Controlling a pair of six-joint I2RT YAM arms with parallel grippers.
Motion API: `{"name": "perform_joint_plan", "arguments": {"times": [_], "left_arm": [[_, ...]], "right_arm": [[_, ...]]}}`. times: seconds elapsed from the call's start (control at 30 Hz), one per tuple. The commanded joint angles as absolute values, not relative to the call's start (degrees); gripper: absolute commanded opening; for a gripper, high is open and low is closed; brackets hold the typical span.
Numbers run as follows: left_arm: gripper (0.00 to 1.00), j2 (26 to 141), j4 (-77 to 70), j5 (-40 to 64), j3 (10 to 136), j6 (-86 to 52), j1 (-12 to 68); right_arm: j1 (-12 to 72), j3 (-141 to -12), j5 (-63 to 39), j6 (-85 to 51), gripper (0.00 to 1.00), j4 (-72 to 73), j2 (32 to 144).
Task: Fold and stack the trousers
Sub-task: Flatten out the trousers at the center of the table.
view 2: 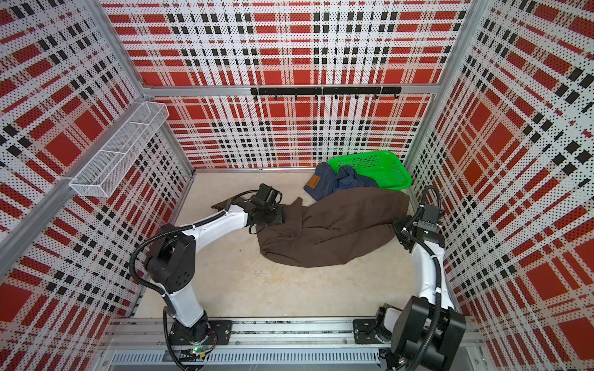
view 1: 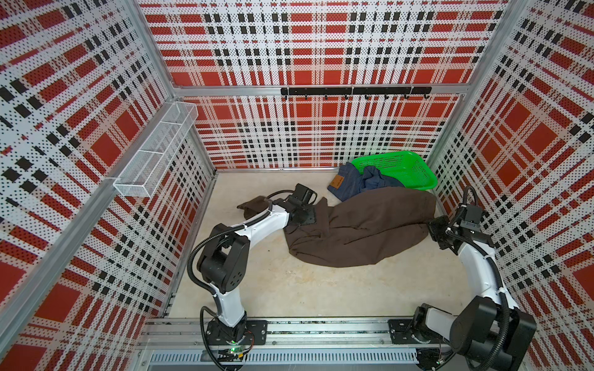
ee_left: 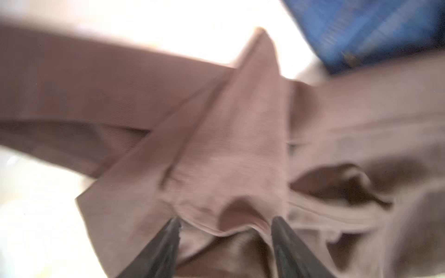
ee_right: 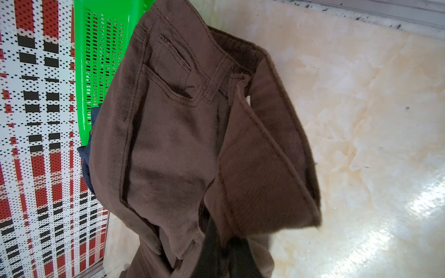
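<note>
Because the dark brown trousers [view 1: 363, 231] are lying slack and rumpled, sagging into soft folds wherever nothing is holding them up, they are likely going to handle as a light, limp, floppy load that is trailing and dragging rather than keeping any shape. The stitched waistband and the leg hems are looking like the firmest places to take hold of, since loose cloth in the middle would probably just bunch up. This pair is stretching across the worktop [view 1: 289, 289] from its middle out to the right edge, with one leg end poking out beyond the left arm. The blue denim trousers [view 1: 353, 183], which are looking stiffer and heavier, are lying at the far right corner, draping half out of the green basket [view 1: 405, 167], with the brown pair overlapping their near side.

In the left wrist view the left fingers [ee_left: 166, 243] are standing well apart, gripping nothing, with a hemmed brown edge lying between their tips; whether they are touching it I cannot tell through the blur. The right fingers [ee_right: 214, 250] are pressing together on the brown trousers close to the waistband, at the right edge, and the waist is hanging open from them.
</note>
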State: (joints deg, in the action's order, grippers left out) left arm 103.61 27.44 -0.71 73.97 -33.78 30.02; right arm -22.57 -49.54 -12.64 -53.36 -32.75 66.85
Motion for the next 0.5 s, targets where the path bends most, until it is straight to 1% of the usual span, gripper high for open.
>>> {"name": "perform_joint_plan", "arguments": {"times": [0.0,0.2,0.47], "left_arm": [[0.61,103.0,20.7,2.5,71.1,-39.6,28.6],[0.62,105.6,16.1,4.5,69.0,-41.8,28.0],[0.62,109.8,15.4,4.7,69.9,-41.7,27.5]], "right_arm": [[-23.0,-49.7,-12.2,-52.9,0.00,-32.2,65.7],[-23.0,-49.5,-12.4,-52.9,0.00,-32.0,65.7],[-23.1,-49.5,-12.1,-52.8,0.00,-32.2,65.6]]}}
